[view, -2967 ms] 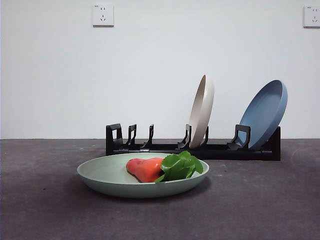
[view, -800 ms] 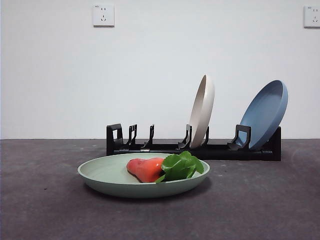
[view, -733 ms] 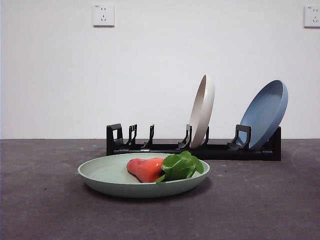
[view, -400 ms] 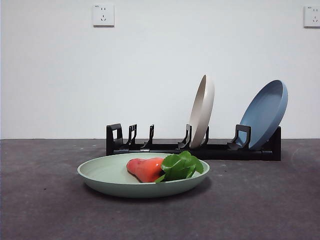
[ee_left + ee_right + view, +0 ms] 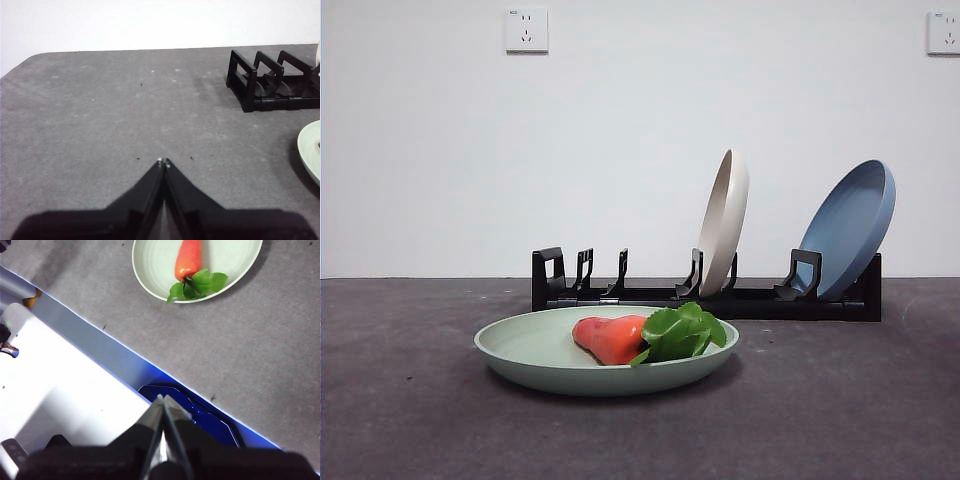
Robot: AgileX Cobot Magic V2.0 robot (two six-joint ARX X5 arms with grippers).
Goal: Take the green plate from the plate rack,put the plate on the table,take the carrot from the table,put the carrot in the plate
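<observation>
Front view: carrot (image 5: 613,338) lies in green plate (image 5: 535,360), both grippers (image 5: 163,161) (image 5: 161,397) closed, empty, well clear.

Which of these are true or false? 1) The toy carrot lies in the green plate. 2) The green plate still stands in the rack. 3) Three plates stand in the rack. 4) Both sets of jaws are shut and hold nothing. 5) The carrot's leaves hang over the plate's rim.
1) The stubby orange-red toy carrot lies in the pale sage-green round plate: true.
2) False: that plate lies flat on the dark grey matte table, in front of the long black plastic rack.
3) False: only two, a beige plate and a blue plate.
4) True: left gripper and right gripper are shut, empty.
5) True, seen in the right wrist view.
</observation>
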